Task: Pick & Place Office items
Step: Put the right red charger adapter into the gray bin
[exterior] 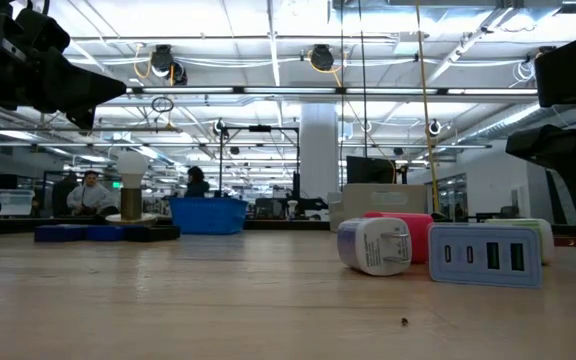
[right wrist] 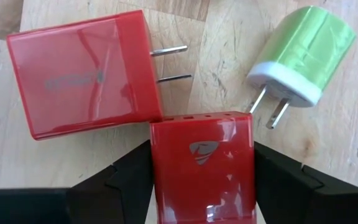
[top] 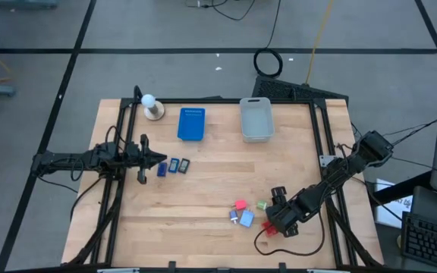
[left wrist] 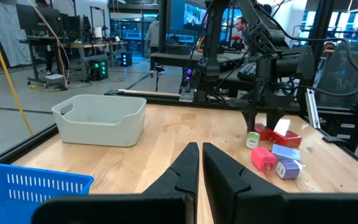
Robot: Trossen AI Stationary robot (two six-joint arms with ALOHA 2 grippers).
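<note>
Right at the near edge of the wooden desk, the right tool stands over the cluster of chargers with its 2 dark fingers spread to either side of a glossy red rectangular plug block. The pads already press its flanks; they are closed on it. The block's long axis runs straight back into the tool, so the jaws span its short width, which looks to me the right way to take it. A second red block with 2 bare prongs touches its front corner, and a green-and-white round plug lies near on the other side; either could be dragged along on a lift.

Farther back, the left tool hangs pinched shut and empty near 3 small dark-blue rectangles, well apart from the cluster. Beyond stand a pale grey plastic bin and a blue slatted basket.
</note>
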